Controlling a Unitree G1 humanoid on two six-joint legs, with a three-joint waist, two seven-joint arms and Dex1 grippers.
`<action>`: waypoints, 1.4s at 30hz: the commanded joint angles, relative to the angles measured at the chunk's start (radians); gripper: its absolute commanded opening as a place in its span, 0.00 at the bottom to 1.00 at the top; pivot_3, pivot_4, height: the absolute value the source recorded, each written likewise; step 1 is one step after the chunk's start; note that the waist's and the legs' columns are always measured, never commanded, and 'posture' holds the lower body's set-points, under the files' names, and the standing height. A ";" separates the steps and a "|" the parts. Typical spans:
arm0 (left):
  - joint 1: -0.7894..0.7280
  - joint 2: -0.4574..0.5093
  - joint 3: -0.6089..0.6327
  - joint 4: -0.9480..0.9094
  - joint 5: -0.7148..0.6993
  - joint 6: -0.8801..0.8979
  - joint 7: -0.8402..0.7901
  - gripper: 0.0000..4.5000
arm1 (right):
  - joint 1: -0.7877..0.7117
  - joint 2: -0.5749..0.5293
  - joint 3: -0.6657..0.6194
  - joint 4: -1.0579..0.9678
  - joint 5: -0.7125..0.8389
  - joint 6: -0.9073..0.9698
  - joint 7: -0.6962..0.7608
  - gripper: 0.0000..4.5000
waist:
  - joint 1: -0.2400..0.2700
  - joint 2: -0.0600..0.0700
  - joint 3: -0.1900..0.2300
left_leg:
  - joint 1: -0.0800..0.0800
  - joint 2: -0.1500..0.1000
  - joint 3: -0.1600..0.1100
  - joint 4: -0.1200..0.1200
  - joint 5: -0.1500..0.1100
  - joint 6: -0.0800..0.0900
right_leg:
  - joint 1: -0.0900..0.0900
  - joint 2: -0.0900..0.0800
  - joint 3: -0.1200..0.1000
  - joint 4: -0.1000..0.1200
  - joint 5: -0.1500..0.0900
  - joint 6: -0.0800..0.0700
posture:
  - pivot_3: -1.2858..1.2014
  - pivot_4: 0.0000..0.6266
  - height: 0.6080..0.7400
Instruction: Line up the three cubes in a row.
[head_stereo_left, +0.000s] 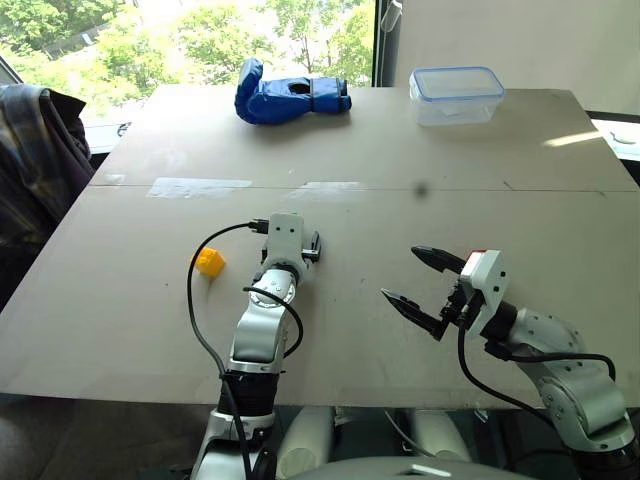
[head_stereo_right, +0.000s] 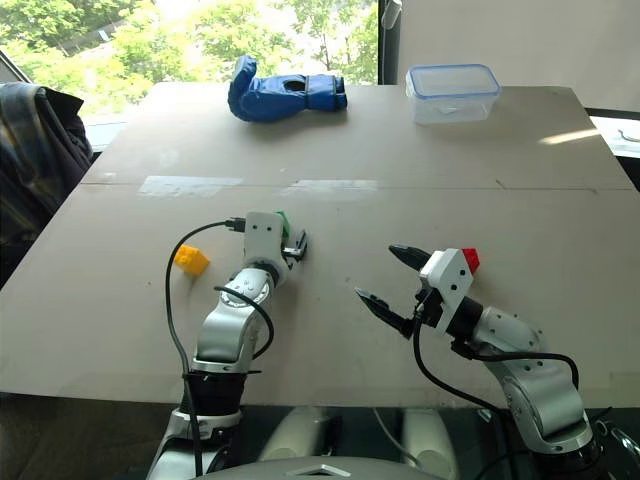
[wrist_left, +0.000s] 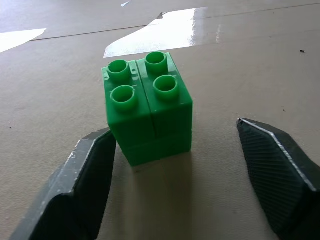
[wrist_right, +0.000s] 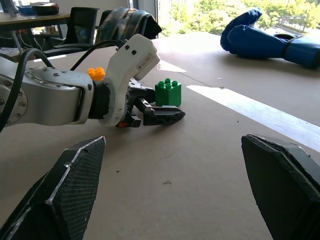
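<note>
The green cube (wrist_left: 147, 107) stands upright on the table (head_stereo_left: 400, 150), between the fingers of my left gripper (wrist_left: 172, 131). One finger (wrist_left: 87, 175) touches the cube's side and the other stands well apart, so the gripper is open around it. The green cube (wrist_right: 168, 92) also appears in the right wrist view, just beyond the left gripper (wrist_right: 160, 116). The yellow cube (head_stereo_left: 209, 262) lies left of my left arm. My right gripper (head_stereo_left: 400, 272) hangs open and empty over the table's near right part. The red cube (head_stereo_right: 470, 260) peeks out behind its wrist.
A blue glove (head_stereo_left: 290, 98) lies at the table's far middle and a clear lidded box (head_stereo_left: 456, 95) stands at the far right. A jacket (head_stereo_left: 35, 160) hangs off a chair beyond the left edge. A black cable (head_stereo_left: 200, 300) loops beside my left arm.
</note>
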 joint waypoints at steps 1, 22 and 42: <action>0.025 -0.010 0.034 0.016 0.000 0.052 0.030 0.45 | -0.010 -0.003 -0.019 -0.015 -0.003 -0.020 -0.005 1.00 | -0.010 0.000 0.000 | 0.000 0.000 0.000 0.000 0.000 0.000 | 0.000 0.000 0.000 0.000 0.000 0.000 | 0.52 0.24 1.00; -0.151 0.391 -0.203 0.255 -0.230 -0.583 -1.049 0.26 | 0.107 -0.055 -0.217 0.021 0.090 -0.090 0.075 1.00 | -0.011 0.001 0.000 | -0.005 0.000 -0.001 -0.001 0.001 -0.001 | -0.002 -0.001 -0.002 -0.004 0.000 0.000 | 0.52 0.24 1.00; -0.656 0.130 -0.287 1.142 -0.089 -0.976 -1.308 0.26 | 0.361 -0.090 -0.478 0.078 0.197 -0.268 0.231 1.00 | -0.028 -0.003 0.003 | -0.001 -0.001 0.002 0.002 -0.003 0.006 | -0.001 0.002 0.001 0.002 0.000 0.001 | 0.52 0.24 1.00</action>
